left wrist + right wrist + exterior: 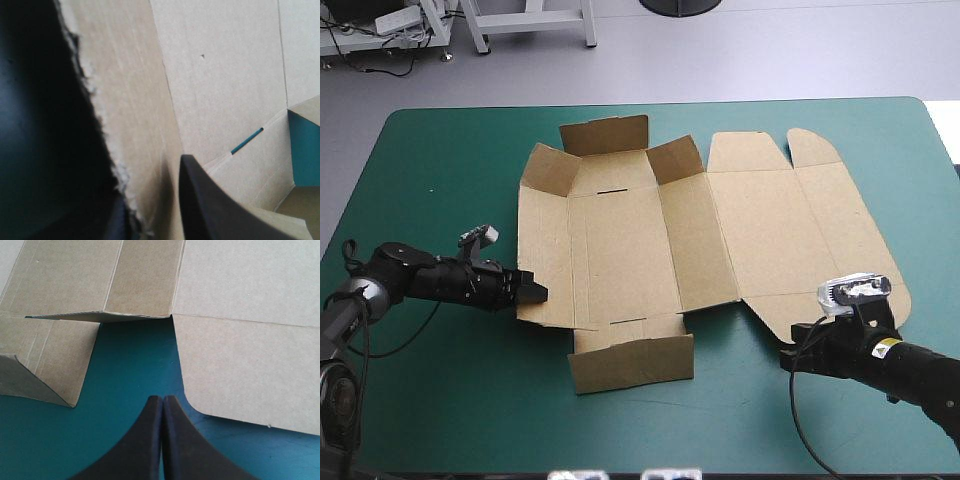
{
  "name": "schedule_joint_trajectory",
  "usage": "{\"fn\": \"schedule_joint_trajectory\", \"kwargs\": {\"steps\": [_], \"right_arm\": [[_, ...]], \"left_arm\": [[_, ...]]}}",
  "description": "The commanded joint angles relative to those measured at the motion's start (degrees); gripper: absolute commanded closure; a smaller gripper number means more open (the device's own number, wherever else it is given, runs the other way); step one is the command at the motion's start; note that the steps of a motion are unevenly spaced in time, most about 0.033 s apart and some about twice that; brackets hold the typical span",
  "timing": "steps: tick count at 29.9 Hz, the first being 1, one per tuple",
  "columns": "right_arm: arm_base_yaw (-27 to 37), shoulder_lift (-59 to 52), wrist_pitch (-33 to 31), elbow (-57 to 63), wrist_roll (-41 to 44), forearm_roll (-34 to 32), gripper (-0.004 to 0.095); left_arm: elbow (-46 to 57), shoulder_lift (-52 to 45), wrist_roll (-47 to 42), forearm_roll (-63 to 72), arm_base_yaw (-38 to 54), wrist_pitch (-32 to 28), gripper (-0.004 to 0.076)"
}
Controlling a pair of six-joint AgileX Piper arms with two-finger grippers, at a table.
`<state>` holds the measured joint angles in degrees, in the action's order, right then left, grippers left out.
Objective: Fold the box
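The brown box (620, 240) lies mid-table on the teal-green cover (440, 180), mostly flat, with its left wall and far flaps lifted. The left gripper (532, 292) is closing on that wall's ragged edge with 2 black fingers; how far the outer finger reaches is unclear. The right gripper (163, 400) is closed and empty, just beside the lid's rounded corner.

Lab or workshop setting.
Teal-green-covered bench (420, 150) is standing on grey floor (770, 50); loose cables (380, 58) are trailing beyond it.
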<state>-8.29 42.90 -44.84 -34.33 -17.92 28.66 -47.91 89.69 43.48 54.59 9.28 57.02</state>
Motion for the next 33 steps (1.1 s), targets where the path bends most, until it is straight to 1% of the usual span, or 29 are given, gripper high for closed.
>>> {"fn": "schedule_joint_trajectory", "kwargs": {"steps": [1,2,6,11,16,21,28,31,33], "right_arm": [[-0.1,0.1,1.9,-2.0,-0.2,1.6,0.0932],[-0.1,0.1,1.9,-1.9,-0.2,1.6,0.0932],[-0.1,0.1,1.8,-1.9,0.0,1.6,0.0932],[-0.1,0.1,0.6,-1.8,0.0,1.5,0.0932],[-0.1,0.1,-0.2,-1.8,0.0,1.3,0.0932],[-0.1,0.1,-0.6,-1.8,0.1,1.3,0.0932],[-0.1,0.1,-0.8,-1.8,0.5,1.3,0.0932],[-0.1,0.1,-0.8,-1.8,0.5,1.3,0.0931],[-0.1,0.1,-0.8,-1.8,0.6,1.3,0.0932]], "left_arm": [[-2.2,-1.8,1.0,3.5,-0.3,2.7,0.0703],[-2.8,-1.8,1.2,3.3,-0.3,3.6,0.0727],[-6.3,-2.0,1.2,0.9,-0.3,9.1,0.0729],[-10.9,-5.1,-1.8,-10.3,-0.3,9.5,0.0729],[-12.8,-10.3,0.2,-17.6,-0.3,10.2,0.0729],[-18.3,-12.8,2.8,-24.6,-2.3,9.3,0.0729],[-33.0,-12.8,3.1,-39.6,-8.6,8.4,0.0729],[-36.7,-12.8,3.9,-46.1,-12.7,5.9,0.0729],[-37.5,-12.8,4.3,-50.5,-16.1,2.7,0.0729]]}}
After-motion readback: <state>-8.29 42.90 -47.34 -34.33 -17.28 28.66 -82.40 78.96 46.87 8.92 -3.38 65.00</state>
